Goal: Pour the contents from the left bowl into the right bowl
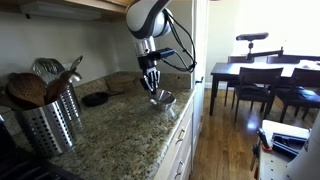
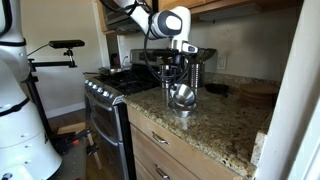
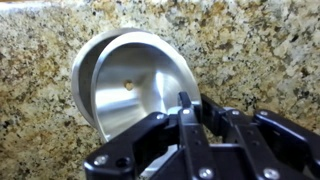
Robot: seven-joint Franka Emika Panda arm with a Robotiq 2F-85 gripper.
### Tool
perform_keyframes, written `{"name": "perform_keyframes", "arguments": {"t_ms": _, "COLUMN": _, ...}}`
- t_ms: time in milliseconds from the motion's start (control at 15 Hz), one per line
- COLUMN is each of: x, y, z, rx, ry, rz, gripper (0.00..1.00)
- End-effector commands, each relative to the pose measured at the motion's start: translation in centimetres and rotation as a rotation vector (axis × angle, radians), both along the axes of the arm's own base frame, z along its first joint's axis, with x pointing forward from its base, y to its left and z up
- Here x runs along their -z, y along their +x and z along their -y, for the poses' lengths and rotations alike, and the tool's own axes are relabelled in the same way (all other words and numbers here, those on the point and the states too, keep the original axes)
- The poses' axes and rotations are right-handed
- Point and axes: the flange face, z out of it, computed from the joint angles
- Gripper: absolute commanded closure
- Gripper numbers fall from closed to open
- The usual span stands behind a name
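Note:
My gripper is shut on the rim of the right bowl, a shiny steel bowl held tilted just above the granite counter. A small yellowish piece lies inside it. The rim of the left bowl shows behind and under it, mostly hidden by the held bowl. In both exterior views the gripper points down over the bowls near the counter's front edge. I cannot tell the two bowls apart there.
A flat black dish lies on the counter beyond the bowls. A perforated steel utensil holder with wooden spoons stands nearer the camera. A stove adjoins the counter. A dining table with chairs stands across the room.

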Motion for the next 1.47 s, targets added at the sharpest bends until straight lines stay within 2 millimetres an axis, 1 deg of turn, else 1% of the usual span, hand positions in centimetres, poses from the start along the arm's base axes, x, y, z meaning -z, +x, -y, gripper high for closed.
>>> {"name": "perform_keyframes", "arguments": {"t_ms": 0, "x": -0.4, "y": 1.2, "z": -1.4, "rx": 0.009, "ry": -0.05, "rz": -0.034, "gripper": 0.91}}
{"name": "perform_keyframes", "arguments": {"t_ms": 467, "x": -0.5, "y": 2.4, "z": -4.1, "rx": -0.031, "ry": -0.1, "rz": -0.048, "gripper": 0.91}}
{"name": "perform_keyframes", "arguments": {"t_ms": 1133, "x": -2.2, "y": 3.3, "z": -7.2, "rx": -0.087, "ry": -0.156, "rz": -0.038, "gripper": 0.91}}
{"name": "perform_keyframes", "arguments": {"t_ms": 1267, "x": -2.1, "y": 3.3, "z": -8.1, "rx": -0.104, "ry": -0.161, "rz": -0.038, "gripper": 0.91}}
{"name": "perform_keyframes", "arguments": {"t_ms": 1400, "x": -1.6, "y": 3.4, "z": -9.1, "rx": -0.124, "ry": -0.156, "rz": -0.042, "gripper": 0.91}}
